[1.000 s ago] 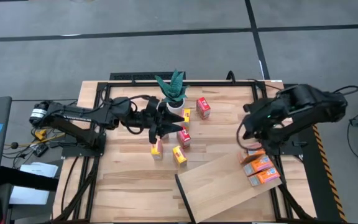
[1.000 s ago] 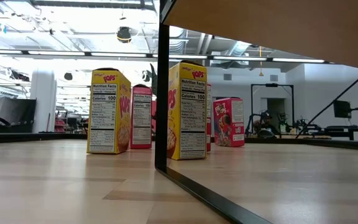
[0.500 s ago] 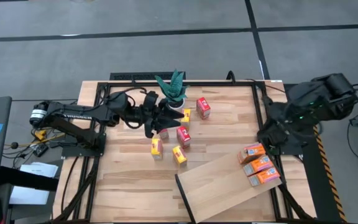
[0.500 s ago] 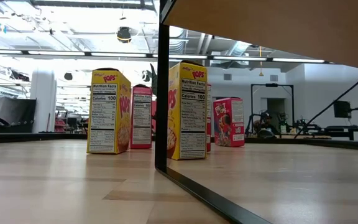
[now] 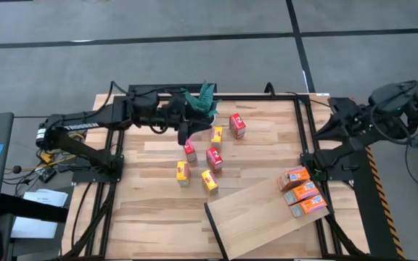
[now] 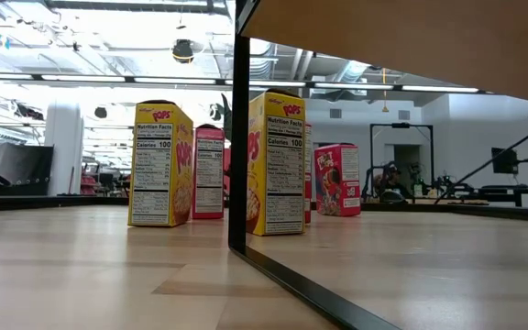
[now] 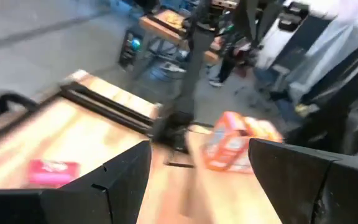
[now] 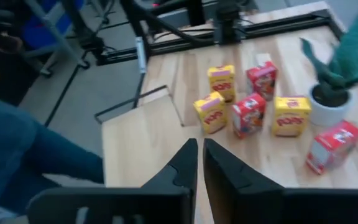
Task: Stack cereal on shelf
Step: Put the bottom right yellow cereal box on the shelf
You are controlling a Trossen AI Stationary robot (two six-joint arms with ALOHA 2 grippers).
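Observation:
Six cereal boxes, red and yellow, stand on the tabletop in a loose group (image 5: 205,156) in the middle of the table; the low view shows a yellow one (image 6: 160,165) up close. Three orange cereal boxes (image 5: 301,192) lie on the right end of the pale shelf board (image 5: 260,217). My left gripper (image 5: 186,133) hangs open above the far side of the group, beside the plant, with nothing between its fingers (image 7: 126,177). My right gripper (image 8: 201,155) is shut and empty; it is raised off the table's right edge (image 5: 337,122).
A green potted plant (image 5: 203,101) stands at the far middle of the table, right by my left gripper. A black frame (image 5: 300,138) runs along the table's edges. The shelf's dark edge (image 6: 238,137) stands close in front of the low camera. A person's leg (image 8: 17,149) is beyond the table.
My left gripper has risen and drawn back toward the table's far edge, uncovering a red box that stands below it. My right gripper has lifted and pulled away toward the table's right edge, leaving the orange boxes lying on the shelf. No box has moved.

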